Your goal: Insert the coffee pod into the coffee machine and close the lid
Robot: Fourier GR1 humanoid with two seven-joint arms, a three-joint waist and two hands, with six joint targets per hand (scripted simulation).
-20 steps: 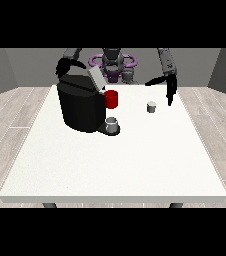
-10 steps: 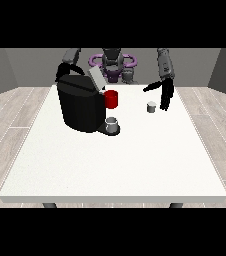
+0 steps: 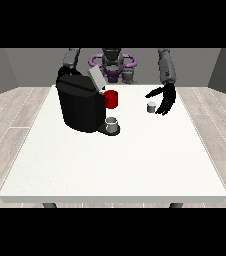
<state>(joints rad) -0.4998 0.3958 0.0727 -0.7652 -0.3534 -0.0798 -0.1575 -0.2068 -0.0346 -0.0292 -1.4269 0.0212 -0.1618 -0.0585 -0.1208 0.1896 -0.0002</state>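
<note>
- Lower than half a second ago, the hand at the view's right [image 3: 165, 99] now hangs just beside the pod [image 3: 151, 106], fingers spread, grasping nothing.
- Pod stands on the table [image 3: 115, 165], right of the machine [image 3: 80, 104], unmoved.
- Machine's lid [image 3: 96, 79] stays raised.
- Other hand is hidden behind the machine.

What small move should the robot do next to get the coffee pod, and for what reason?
Probably bring the hand at the view's right a little closer to the coffee pod and curl its fingers round it. The hand is open just beside the pod, which stands untouched on the table, and the coffee machine has its lid raised.
</note>
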